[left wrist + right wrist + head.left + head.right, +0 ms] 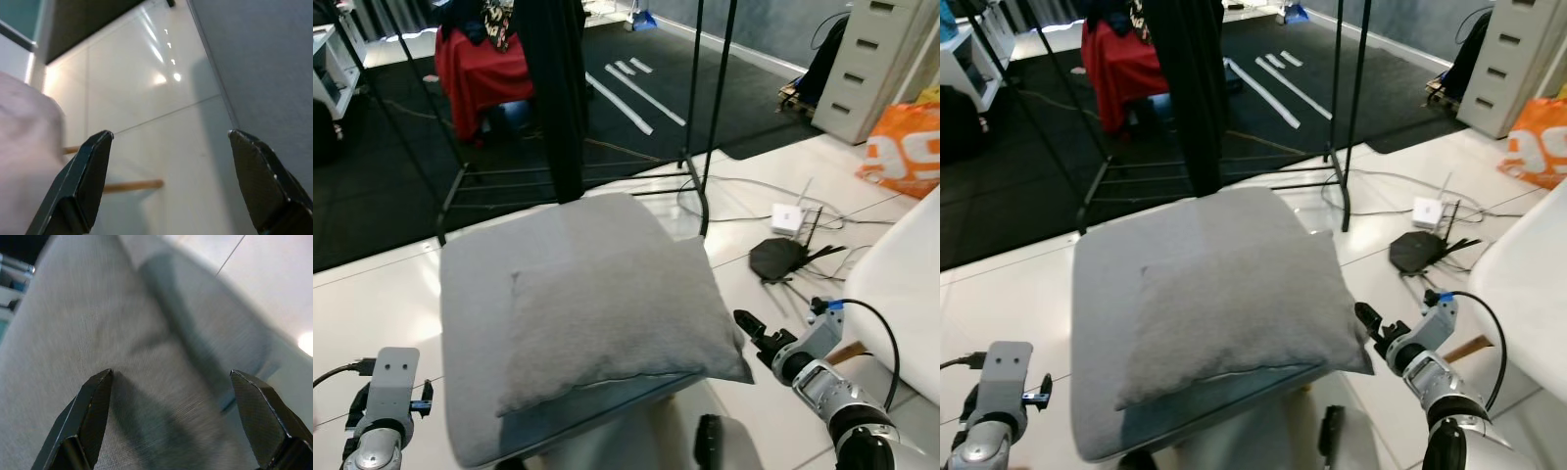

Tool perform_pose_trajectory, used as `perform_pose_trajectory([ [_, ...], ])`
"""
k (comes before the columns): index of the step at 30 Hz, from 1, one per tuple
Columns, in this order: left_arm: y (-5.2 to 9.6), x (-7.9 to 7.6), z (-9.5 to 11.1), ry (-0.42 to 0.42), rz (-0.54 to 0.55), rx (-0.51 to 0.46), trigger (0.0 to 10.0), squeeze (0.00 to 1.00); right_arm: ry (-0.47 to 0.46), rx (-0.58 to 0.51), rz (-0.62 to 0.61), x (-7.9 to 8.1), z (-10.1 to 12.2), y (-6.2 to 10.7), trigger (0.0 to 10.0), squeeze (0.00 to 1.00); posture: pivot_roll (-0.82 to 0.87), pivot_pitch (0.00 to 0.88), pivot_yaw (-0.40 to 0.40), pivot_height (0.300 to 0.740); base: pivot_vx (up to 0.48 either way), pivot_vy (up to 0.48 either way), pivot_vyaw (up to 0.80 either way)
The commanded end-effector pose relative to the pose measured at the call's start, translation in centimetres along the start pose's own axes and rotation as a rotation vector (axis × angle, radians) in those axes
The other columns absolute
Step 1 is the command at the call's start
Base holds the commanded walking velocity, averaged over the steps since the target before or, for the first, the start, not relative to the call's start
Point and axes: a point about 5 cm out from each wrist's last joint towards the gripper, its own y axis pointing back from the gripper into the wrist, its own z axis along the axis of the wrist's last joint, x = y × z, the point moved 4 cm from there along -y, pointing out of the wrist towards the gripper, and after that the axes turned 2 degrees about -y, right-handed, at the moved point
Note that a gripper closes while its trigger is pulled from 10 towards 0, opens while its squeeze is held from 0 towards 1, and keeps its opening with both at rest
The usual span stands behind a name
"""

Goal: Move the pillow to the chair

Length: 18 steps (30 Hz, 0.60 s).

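A large grey pillow [597, 304] lies flat on a grey padded seat [475, 436] in the middle of the view, its corner hanging over the right side. My right gripper [744, 321] is open just right of that corner, level with it; in the right wrist view its fingers [93, 406] spread before the pillow fabric [146, 357]. My left gripper [168, 134] is open low at the seat's left side, with the shiny floor and a wooden leg [132, 185] between its fingers. Its wrist [389, 387] is seen at the lower left.
A black clothes rack [700, 117] stands right behind the seat, on the edge of a dark rug. To the right are a black router [778, 259], a white box [787, 217] and cables. Farther right are white rounded furniture [901, 284], an orange bag [906, 147] and white drawers [871, 69].
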Motion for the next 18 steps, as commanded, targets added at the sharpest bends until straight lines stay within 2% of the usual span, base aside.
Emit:
perform_pose_trajectory([
  [1,0.2,1.3,-0.1,-0.009,0.02,-0.003,10.0,0.0,-0.031,0.018,0.006,-0.1,-1.2,0.0,10.0,0.0,0.07,0.209,0.101,0.3,0.0,0.0,0.0],
  [8,0.4,3.5,1.3,-0.05,0.034,-0.074,10.0,0.0,-0.033,0.081,0.059,1.4,-3.4,-0.7,10.0,0.0,0.1,0.243,0.123,0.3,0.0,0.0,0.0],
  [13,0.5,3.9,1.6,-0.061,0.035,-0.088,10.0,0.0,-0.04,0.089,0.077,1.8,-3.5,-0.9,10.0,0.0,0.11,0.256,0.131,0.3,0.0,0.0,0.0],
  [15,0.7,4.1,1.9,-0.068,0.032,-0.097,10.0,0.0,0.014,0.139,0.076,1.9,-4.1,-0.9,10.0,0.0,0.11,0.261,0.133,0.3,0.0,0.0,0.0],
  [17,0.7,4.1,1.9,-0.068,0.032,-0.097,10.0,0.0,0.014,0.139,0.076,1.9,-4.1,-0.9,10.0,0.0,0.11,0.261,0.133,0.3,0.0,0.0,0.0],
  [18,0.7,4.2,2.0,-0.072,0.029,-0.1,10.0,0.0,0.061,0.163,0.063,1.9,-4.3,-0.9,10.0,0.0,0.12,0.271,0.136,0.3,0.0,0.0,0.0],
])
